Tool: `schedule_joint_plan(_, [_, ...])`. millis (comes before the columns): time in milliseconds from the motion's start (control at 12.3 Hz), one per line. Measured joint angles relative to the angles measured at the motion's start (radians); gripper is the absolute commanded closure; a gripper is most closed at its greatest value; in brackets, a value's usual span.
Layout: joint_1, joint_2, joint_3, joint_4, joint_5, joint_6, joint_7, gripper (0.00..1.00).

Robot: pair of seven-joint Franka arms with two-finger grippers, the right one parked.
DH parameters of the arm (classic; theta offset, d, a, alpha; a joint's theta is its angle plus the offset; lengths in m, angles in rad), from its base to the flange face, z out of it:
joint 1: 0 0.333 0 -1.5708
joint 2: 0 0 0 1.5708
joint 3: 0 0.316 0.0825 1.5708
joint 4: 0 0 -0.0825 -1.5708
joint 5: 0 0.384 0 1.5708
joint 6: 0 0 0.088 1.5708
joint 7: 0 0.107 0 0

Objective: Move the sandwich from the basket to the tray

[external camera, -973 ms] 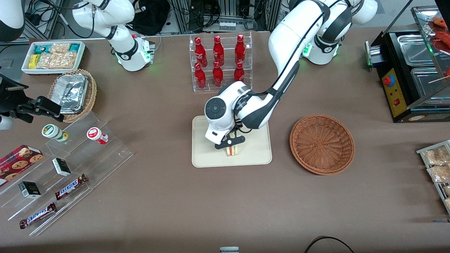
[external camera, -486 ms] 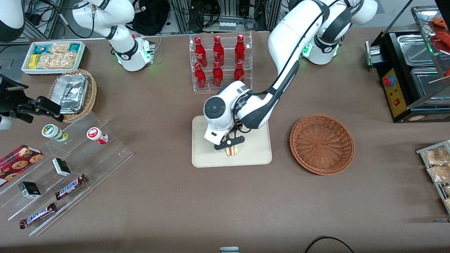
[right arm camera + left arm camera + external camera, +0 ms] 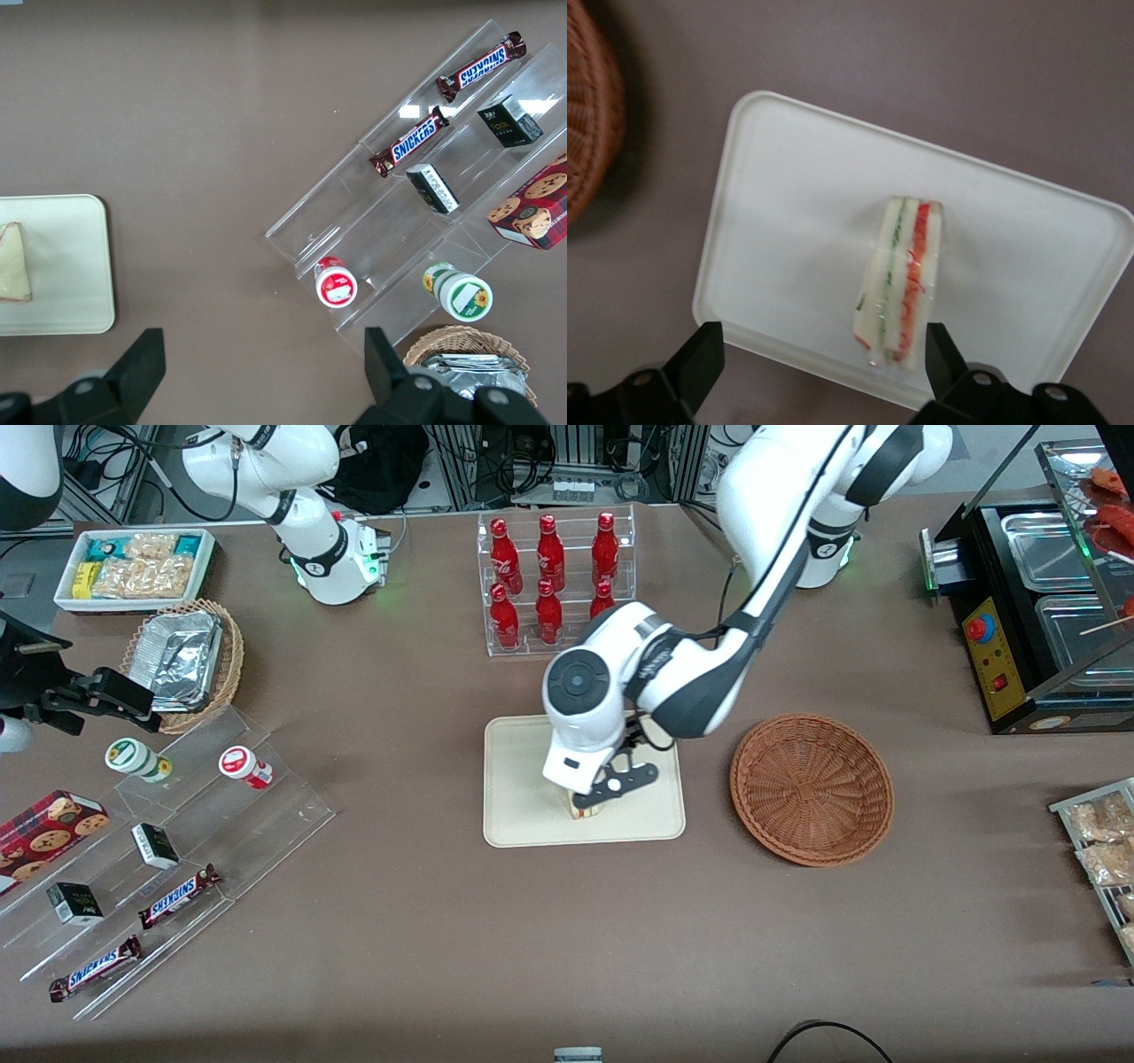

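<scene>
My gripper (image 3: 819,372) hangs above the tray (image 3: 518,815) with its fingers spread wide and nothing in them; from the wrist cam both pads (image 3: 700,359) stand well clear of the sandwich (image 3: 902,276), which sits on the tray standing on edge. So the drop looks done to me.

What bugs me: the sandwich is balanced on a narrow side, and in the front view it's right under the hand, near the middle of the tray. If I pull away low or swing sideways, a finger could clip the wrap and tip it over, or nudge it toward the rim. A straight lift first seems the safe call.

Looks-wise it's a pale white bread wedge in clear wrap, with a green stripe and an orange-red stripe running along the cut edge, wrap a bit crinkly at one end. The basket (image 3: 811,788) sits at roughly 3 o'clock from the tray, with nothing in it.
</scene>
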Motion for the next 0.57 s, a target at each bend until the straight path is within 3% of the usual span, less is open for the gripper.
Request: schedule_joint_plan(568, [0.168, -0.159, 0.005, -0.114, -0.001, -0.108, 0.103, 0.00])
